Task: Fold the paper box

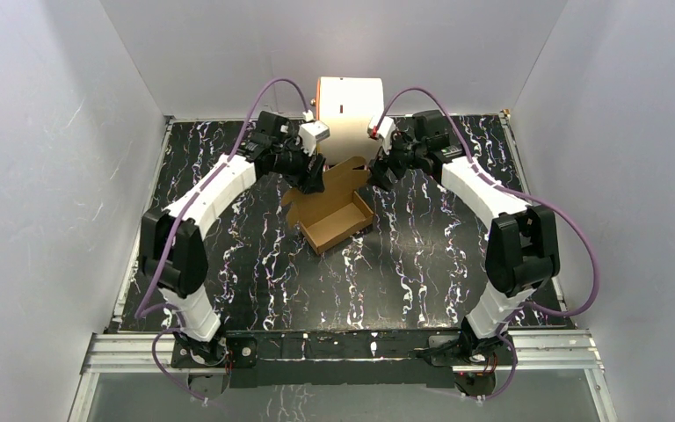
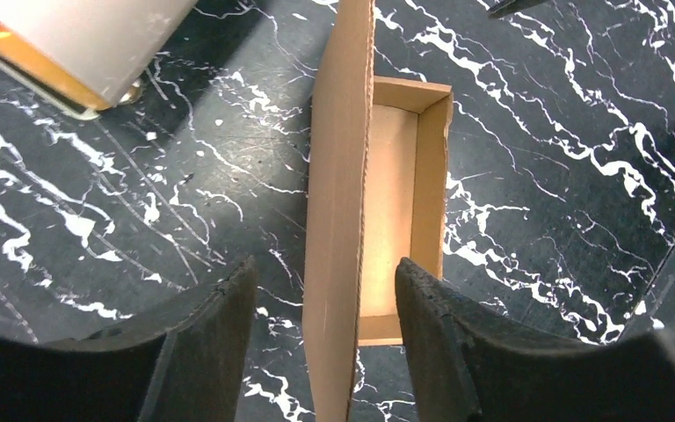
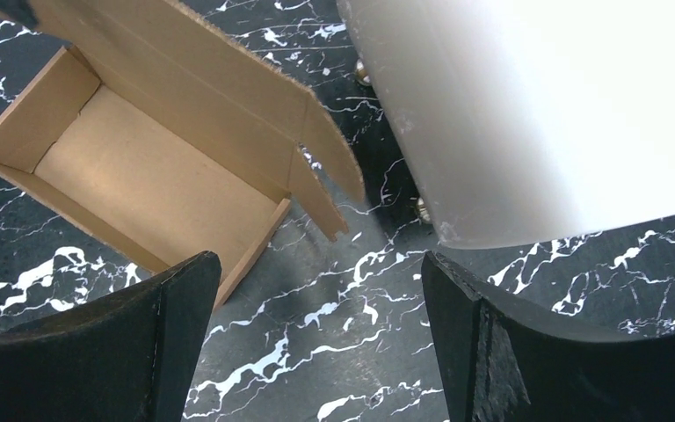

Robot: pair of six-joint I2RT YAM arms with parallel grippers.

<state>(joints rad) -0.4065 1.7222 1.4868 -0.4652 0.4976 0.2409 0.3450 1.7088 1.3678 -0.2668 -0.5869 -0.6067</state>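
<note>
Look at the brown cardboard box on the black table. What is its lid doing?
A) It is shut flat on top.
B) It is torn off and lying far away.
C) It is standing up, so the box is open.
C: the plain brown cardboard box has its lid flap standing up along one side, and you can see right down to the bare inside of the box.

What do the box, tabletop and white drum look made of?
Box: plain brown cardboard, matt, rough cut edges. Tabletop: black with white marble-like veins, faint sheen; possibly a printed sheet. Drum: smooth white shell with orange rim, plastic or coated card; cannot tell.
</note>
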